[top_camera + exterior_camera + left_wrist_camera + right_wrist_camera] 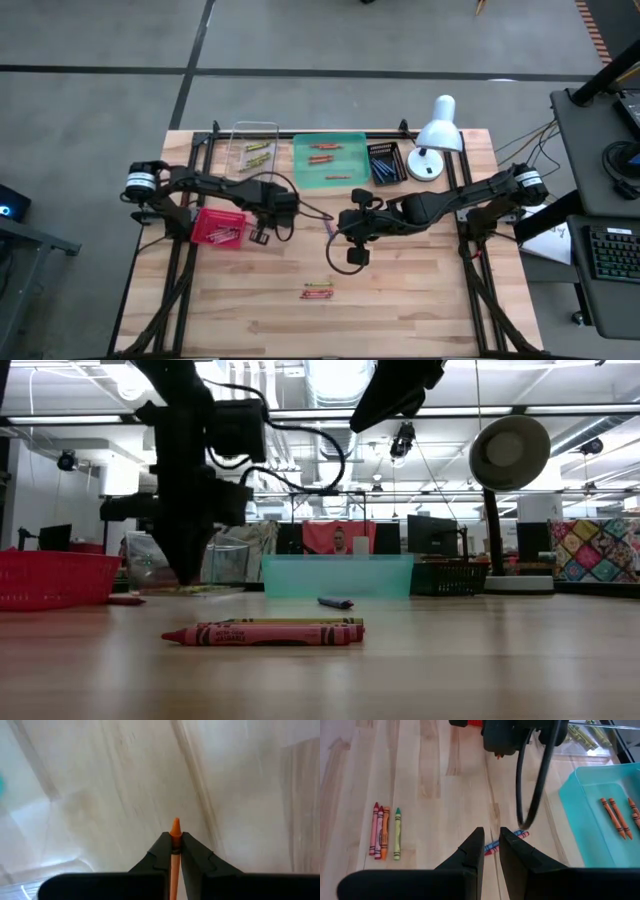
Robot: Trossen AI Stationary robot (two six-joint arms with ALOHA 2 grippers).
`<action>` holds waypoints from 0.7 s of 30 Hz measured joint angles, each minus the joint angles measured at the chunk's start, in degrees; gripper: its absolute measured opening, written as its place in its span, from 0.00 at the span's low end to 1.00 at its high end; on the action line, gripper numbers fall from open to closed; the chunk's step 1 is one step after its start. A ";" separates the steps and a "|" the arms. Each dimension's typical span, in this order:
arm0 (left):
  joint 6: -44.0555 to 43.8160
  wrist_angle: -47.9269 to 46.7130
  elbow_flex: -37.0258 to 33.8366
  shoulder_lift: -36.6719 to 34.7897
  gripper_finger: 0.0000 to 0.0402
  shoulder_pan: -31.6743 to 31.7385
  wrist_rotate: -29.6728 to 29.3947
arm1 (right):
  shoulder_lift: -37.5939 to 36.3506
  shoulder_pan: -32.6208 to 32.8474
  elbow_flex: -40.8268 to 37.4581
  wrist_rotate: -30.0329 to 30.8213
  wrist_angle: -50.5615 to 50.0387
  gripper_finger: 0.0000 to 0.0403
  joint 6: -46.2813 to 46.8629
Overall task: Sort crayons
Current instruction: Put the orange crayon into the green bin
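Wooden planks make up the bench [400,300], seen from above with a clear tray [255,152], a teal tray [330,162], a dark basket [386,162] and a lamp [435,135] along its far edge and a red basket [218,227] at the left. The left hand [262,236] sits just beside the red basket; the right hand [333,228] is near mid-bench, and a small cluster of crayons [318,291] lies apart toward the near edge.

At bench height, those crayons [265,632] lie flat, side by side.

Past the left wrist, the fingers [160,851] are clamped on an orange crayon [175,832], tip poking forward.

Past the right wrist, the narrow-gapped fingers [470,851] hold nothing, poised over a blue and a red crayon [506,840].

Crayons are light, stiff and brittle, likely waxy-slick; a gentle mid-shaft pinch suits them.
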 joint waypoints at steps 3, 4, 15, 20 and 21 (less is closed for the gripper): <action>1.03 0.93 0.36 -2.16 0.00 -0.01 0.02 | 0.00 0.00 -0.04 0.00 0.47 0.12 -1.94; 1.24 1.62 0.36 -3.31 0.00 -0.02 0.03 | 0.00 -0.01 -0.11 -0.01 1.37 0.12 -2.93; -2.75 23.04 -2.50 -21.94 0.00 -0.02 9.66 | 0.03 -1.09 -8.03 -0.01 23.36 0.12 -14.11; -5.93 35.36 -6.85 -29.27 0.00 -0.25 12.32 | 0.03 -3.35 -12.63 0.16 35.35 0.12 -17.54; -6.78 38.09 -7.84 -30.36 0.00 -0.24 12.33 | 0.03 -3.90 -13.59 0.16 37.77 0.12 -17.59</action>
